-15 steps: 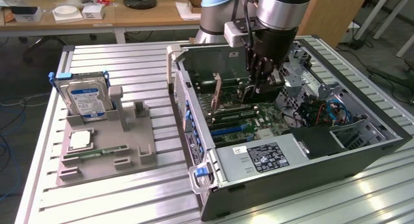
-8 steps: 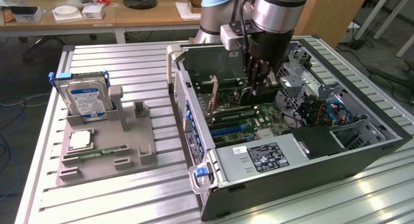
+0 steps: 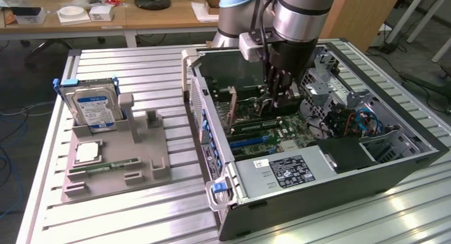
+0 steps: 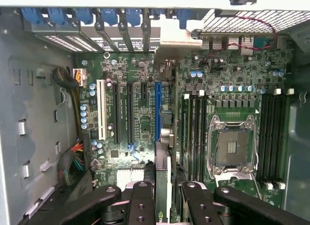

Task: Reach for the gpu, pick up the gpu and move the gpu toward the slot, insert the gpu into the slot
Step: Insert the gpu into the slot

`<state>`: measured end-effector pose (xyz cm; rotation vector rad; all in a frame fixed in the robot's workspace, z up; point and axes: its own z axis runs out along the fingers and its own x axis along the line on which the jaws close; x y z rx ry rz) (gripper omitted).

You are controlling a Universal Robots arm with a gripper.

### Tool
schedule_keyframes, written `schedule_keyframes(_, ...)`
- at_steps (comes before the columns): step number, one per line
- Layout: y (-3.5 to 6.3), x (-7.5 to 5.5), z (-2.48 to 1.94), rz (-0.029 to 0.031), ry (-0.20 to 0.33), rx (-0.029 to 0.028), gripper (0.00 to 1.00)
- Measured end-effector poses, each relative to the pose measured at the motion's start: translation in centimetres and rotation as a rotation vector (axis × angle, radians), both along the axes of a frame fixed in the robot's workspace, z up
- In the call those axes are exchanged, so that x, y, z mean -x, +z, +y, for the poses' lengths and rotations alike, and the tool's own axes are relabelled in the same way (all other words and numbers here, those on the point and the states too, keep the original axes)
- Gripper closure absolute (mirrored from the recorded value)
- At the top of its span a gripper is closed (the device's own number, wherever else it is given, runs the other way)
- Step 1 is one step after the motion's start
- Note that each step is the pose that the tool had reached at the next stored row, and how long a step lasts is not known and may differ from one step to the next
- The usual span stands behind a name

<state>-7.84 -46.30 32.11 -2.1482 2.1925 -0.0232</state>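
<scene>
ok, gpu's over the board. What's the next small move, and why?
Probably a short, slow push straight toward the board. The gripper is shut on the gpu, held edge-on, and the card's edge runs roughly in line with the blue slot. The slot looks empty along its visible length, so the card seems not yet seated.

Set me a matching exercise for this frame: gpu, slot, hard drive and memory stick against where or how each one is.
Things:
1 gpu
2 slot
3 hard drive
4 memory stick

States:
A stands upright in the grey holder
B held in the gripper
C lies flat on the holder
D blue, empty, on the motherboard

Pairs: 1-B; 2-D; 3-A; 4-C
</scene>
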Motion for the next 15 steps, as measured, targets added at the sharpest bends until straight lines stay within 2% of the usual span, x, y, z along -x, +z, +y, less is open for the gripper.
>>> schedule_keyframes(7, -1.16, 0.2, 0.0, 0.0001, 0.0, 0.0001, 0.74)
schedule_keyframes(15, -1.68, 0.5, 0.0, 0.0, 0.0, -0.0001, 0.74)
